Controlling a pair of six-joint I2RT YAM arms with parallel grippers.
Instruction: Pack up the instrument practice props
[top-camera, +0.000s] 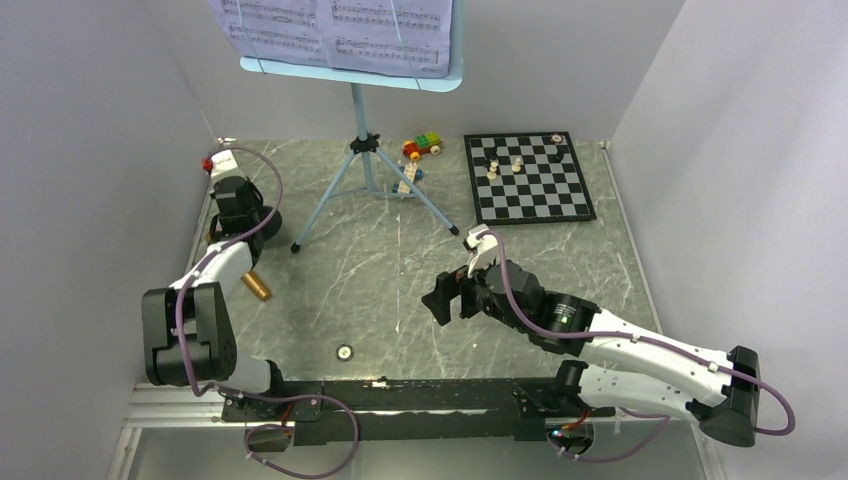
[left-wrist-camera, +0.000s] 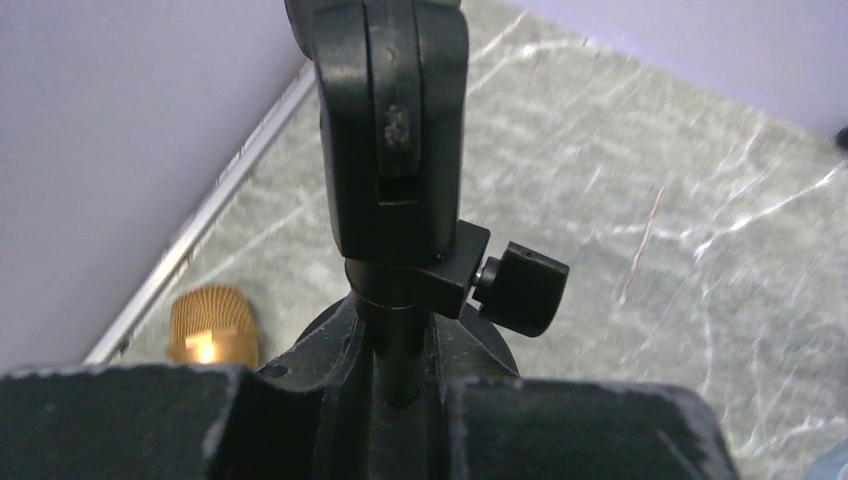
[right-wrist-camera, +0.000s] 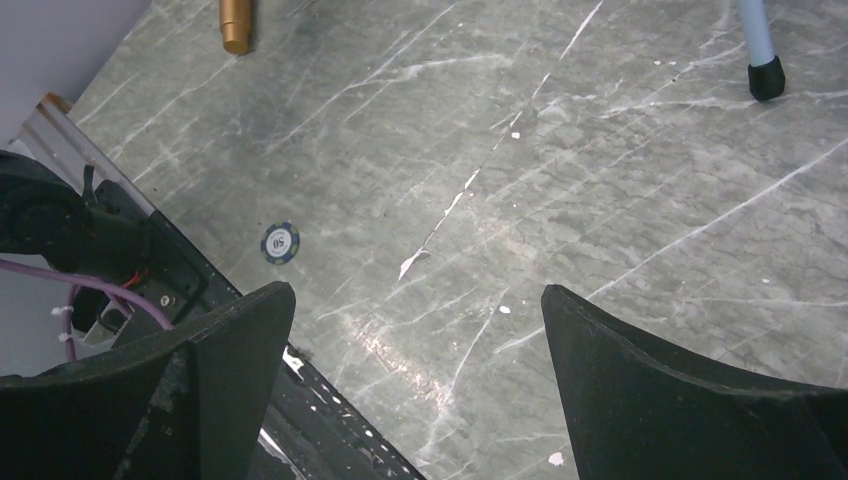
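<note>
The small black mic stand (left-wrist-camera: 395, 130) stands upright at the left wall, and my left gripper (left-wrist-camera: 400, 345) is shut on its thin post just below the clip and side knob. From above, the left gripper (top-camera: 235, 205) covers most of the mic stand, whose round base (top-camera: 270, 222) peeks out. The gold-brown microphone (top-camera: 258, 287) lies on the table beside my left arm; its grille (left-wrist-camera: 210, 325) shows at left. The light-blue music stand (top-camera: 365, 150) stands at the back, with white sheet-music pages (top-camera: 335, 30) on its desk. My right gripper (right-wrist-camera: 415, 300) hangs open over bare table.
A black-and-white chessboard (top-camera: 528, 178) with a few pieces lies at the back right. A colourful toy brick car (top-camera: 422, 147) sits behind the music stand's legs. A small round chip (top-camera: 345, 352) lies near the front rail. One tripod foot (right-wrist-camera: 765, 78) shows in the right wrist view.
</note>
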